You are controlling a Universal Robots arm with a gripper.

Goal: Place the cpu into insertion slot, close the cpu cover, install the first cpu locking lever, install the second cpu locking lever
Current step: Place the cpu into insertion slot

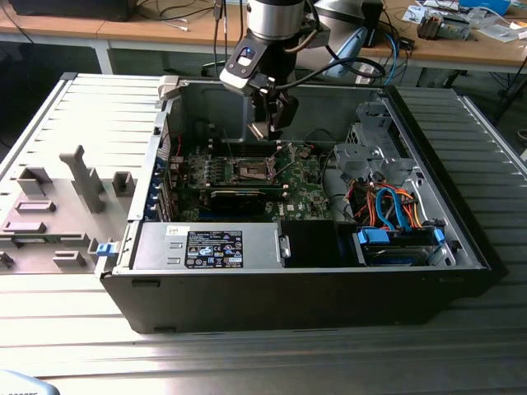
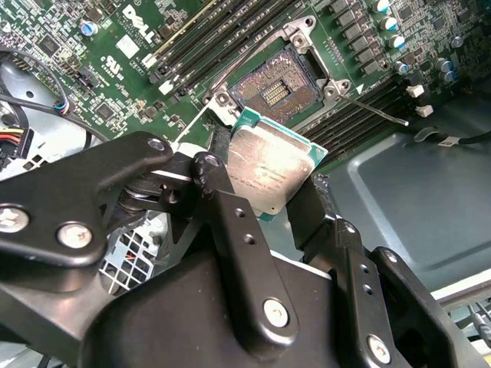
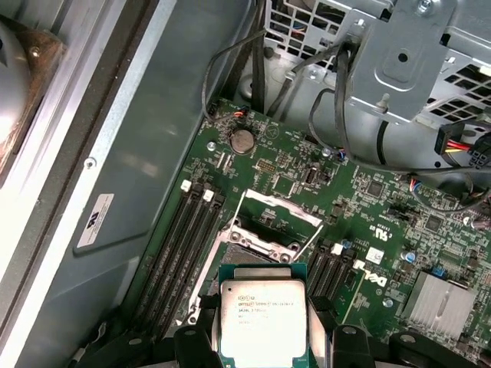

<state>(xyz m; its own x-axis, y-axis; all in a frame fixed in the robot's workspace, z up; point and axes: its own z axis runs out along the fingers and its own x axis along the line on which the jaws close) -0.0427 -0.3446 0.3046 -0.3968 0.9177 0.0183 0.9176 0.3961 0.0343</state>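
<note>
1. Black linkages of the jaws crowd the foreground in the second wrist view and cover the lower corner of the cpu (image 2: 268,172)
2. From the first wrist view the cpu (image 3: 261,318) is cut off along its near edge, and it hides the near part of the insertion slot (image 3: 259,244)
3. Closed to the chip's width, the jaws grip the cpu, with the fingers (image 2: 230,222) pressing two opposite edges and the silver top facing the cameras
4. Held in the air over the motherboard (image 2: 115,84), the cpu sits just short of the insertion slot (image 2: 272,90), apart from it; the slot lies open with its contacts bare
5. At the slot's far edge the cpu cover (image 3: 281,205) stands tilted up, and a thin wire lever (image 2: 380,113) is swung out to one side
6. Seen in the exterior view, the jaws hang inside the open computer case (image 1: 247,304) on the slatted worktop (image 1: 329,362); the cpu (image 1: 258,130) is a small pale patch, hard to make out, above the insertion slot (image 1: 254,170)
</note>
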